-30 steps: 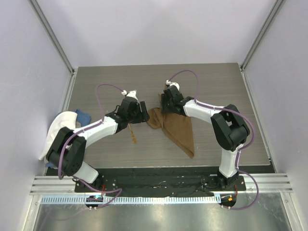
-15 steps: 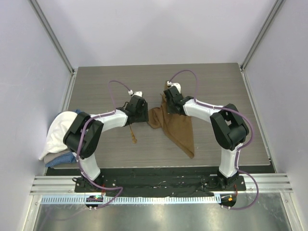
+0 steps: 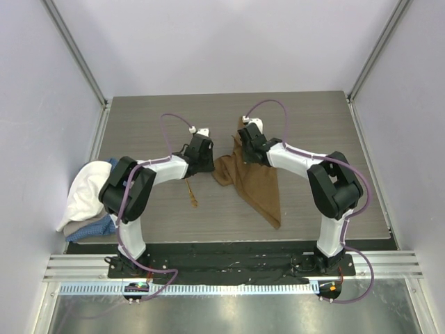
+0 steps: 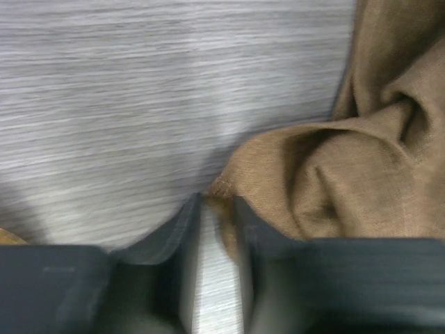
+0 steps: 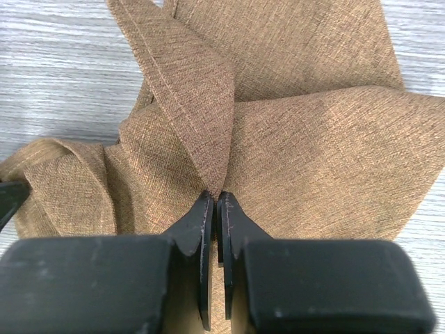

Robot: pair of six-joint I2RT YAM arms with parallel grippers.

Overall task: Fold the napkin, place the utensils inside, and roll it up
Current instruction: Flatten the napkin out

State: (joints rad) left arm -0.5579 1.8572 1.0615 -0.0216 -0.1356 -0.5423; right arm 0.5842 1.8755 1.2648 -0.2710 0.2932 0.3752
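Observation:
The tan-brown napkin point(image 3: 256, 186) lies crumpled mid-table, its long part trailing toward the near right. My right gripper point(image 3: 247, 145) is at its far edge and is shut on a raised fold of the napkin point(image 5: 278, 132); in the right wrist view the gripper point(image 5: 217, 198) pinches the cloth at its tips. My left gripper point(image 3: 206, 158) is at the napkin's left corner. In the left wrist view the gripper point(image 4: 214, 205) is narrowly open with the napkin's corner point(image 4: 221, 191) between the tips. The gold spoon point(image 3: 192, 195) lies on the table just below the left gripper.
A white cloth point(image 3: 85, 193) lies at the table's left edge with a blue cloth point(image 3: 99, 228) under it. White walls with metal posts enclose the table on three sides. The arm bases stand at the near edge.
My left gripper has come down to the napkin's left corner. The right gripper has closed on the napkin's fold.

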